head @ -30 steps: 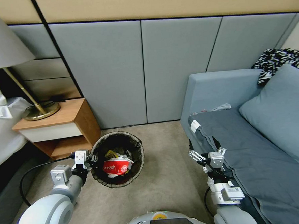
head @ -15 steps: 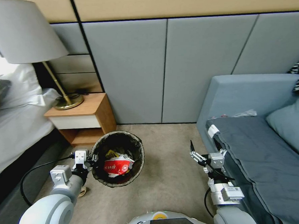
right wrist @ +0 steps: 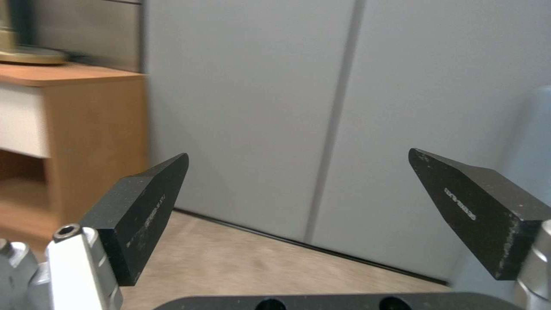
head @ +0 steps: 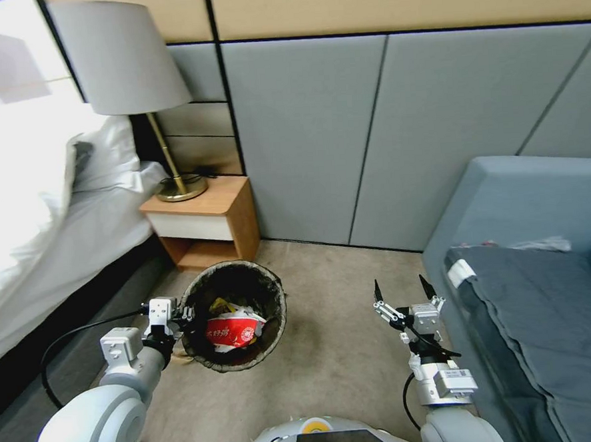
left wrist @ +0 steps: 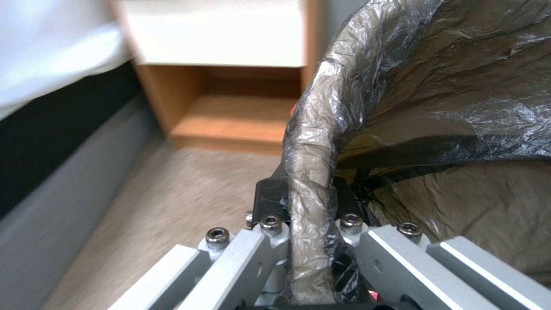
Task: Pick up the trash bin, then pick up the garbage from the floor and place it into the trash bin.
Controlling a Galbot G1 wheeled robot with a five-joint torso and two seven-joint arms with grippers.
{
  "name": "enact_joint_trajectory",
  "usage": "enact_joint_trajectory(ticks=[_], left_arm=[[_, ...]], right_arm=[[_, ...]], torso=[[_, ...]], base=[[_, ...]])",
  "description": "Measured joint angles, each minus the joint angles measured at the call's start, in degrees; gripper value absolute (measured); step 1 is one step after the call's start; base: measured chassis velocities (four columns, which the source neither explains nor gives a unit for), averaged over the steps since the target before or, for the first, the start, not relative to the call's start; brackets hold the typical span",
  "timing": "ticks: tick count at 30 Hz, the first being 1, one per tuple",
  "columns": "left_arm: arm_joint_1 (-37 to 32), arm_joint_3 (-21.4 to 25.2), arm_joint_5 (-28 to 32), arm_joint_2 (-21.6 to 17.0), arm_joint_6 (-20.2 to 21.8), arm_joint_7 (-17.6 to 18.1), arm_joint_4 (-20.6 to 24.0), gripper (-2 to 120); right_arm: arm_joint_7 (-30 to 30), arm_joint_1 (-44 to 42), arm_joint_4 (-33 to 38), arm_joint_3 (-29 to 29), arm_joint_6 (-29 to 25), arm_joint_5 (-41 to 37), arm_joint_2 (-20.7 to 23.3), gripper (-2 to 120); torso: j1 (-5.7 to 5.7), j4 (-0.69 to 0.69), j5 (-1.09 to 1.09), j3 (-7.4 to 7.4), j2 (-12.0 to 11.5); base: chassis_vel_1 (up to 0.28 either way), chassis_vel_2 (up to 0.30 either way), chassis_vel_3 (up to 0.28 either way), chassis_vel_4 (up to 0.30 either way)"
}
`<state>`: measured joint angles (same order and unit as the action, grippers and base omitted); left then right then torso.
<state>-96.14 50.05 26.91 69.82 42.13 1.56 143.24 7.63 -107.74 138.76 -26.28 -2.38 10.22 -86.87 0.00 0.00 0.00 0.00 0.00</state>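
We are holding the trash bin by its rim, left gripper clamped on it, garbage inside; right gripper waiting spread. Next, we judge, locating further floor litter.

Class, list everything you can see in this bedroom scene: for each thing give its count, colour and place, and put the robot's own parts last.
Round trash bin with dark bag liner: one, dark under brown-black plastic, lifted at the left claw, its rim pinched.
Garbage, a red-and-white packet: one, with a yellow wrapper, inside the bin.
Beige carpet floor: one, between bed and sofa.
Wooden nightstand: one, orange-brown with a white drawer, beside the bed.
Lamp with grey shade: one, brass base, on the nightstand.
White bedding: one bed, far left.
Blue-grey sofa: one, right.
Left claw: shut on the bin's rim.
Right claw: open, beside the sofa, holding nothing.
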Motion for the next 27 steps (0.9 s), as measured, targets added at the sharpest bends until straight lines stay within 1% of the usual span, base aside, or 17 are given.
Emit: enact_joint_trajectory(ticks=[20, 27], left_arm=[[0.1, 0.6, 0.4, 0.3, 0.0, 0.2, 0.0, 1], [0.3, 0.6, 1.2, 0.3, 0.0, 0.9, 0.0, 1]], right_arm=[[0.5, 1.2, -1.1, 0.5, 0.6, -0.9, 0.5, 100], [0.9, 1.6, -1.1, 0.4, 1.6, -2.1, 0.6, 100]], torso=[[0.0, 0.0, 0.0, 0.0, 0.0], [0.0, 0.01, 0.0, 0.0, 0.0]], base=[[0.085, 0.09, 0.086, 0.083], [0.073, 0.072, 0.064, 0.063]])
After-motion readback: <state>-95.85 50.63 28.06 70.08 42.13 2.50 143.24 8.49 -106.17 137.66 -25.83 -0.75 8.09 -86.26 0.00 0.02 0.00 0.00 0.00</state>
